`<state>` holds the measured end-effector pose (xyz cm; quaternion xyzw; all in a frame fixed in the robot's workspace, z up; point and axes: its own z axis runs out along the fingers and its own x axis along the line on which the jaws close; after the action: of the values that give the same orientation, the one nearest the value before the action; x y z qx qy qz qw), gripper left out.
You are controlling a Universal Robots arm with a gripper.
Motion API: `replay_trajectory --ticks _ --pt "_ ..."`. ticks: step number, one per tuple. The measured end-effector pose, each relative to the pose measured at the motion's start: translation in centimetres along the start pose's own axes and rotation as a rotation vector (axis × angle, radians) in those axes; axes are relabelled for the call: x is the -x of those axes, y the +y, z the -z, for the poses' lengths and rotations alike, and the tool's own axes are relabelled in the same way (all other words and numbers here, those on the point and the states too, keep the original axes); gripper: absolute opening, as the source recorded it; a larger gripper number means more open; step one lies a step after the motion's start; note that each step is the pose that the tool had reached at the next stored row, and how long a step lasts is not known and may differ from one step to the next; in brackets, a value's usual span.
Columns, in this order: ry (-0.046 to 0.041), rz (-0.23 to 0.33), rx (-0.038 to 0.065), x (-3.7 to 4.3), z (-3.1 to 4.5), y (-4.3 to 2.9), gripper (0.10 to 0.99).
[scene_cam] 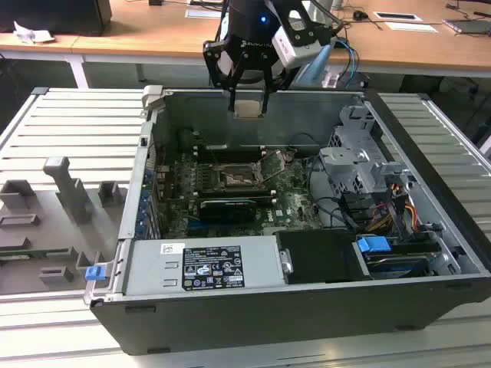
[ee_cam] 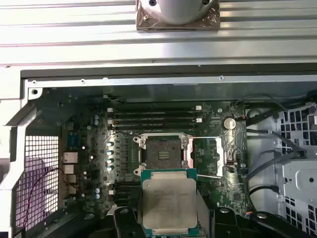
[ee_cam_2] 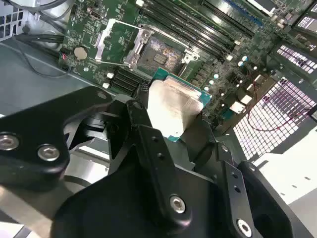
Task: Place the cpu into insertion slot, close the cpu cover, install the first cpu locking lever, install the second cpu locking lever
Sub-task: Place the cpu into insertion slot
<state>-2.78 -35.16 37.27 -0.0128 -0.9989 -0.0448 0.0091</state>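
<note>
Pincer status for you: it is clenched on the cpu, one finger on each of two opposite edges, and the chip hangs in the air clear of everything. In the exterior view you see it up at the level of the far wall of the computer case, well above the motherboard.

In both wrist views the cpu lies flat between the black fingers, pale metal face toward the cameras, a thin green edge showing around it.

Below the pincer you find the insertion slot, bare, its dark contact field exposed inside the grey rim. In the first wrist view it appears just past the chip's far edge.

Beside the slot, also below the pincer, the cpu cover is swung open, off the socket, with green board showing through its window.

Memory slots run in a row beyond the socket, further from the pincer.

Your case sits open on the ribbed metal bench.
</note>
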Motion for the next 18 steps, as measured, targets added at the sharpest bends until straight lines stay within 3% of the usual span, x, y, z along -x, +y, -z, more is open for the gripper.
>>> replay_trajectory --ticks 3,13,18 --pt "-0.0045 -0.051 0.001 -0.01 -0.05 0.0 0.533" --pt "-0.0058 -0.063 -0.002 0.0 -0.56 -0.05 0.533" --pt "-0.0103 -0.114 -0.002 0.0 -0.68 -0.06 0.533"
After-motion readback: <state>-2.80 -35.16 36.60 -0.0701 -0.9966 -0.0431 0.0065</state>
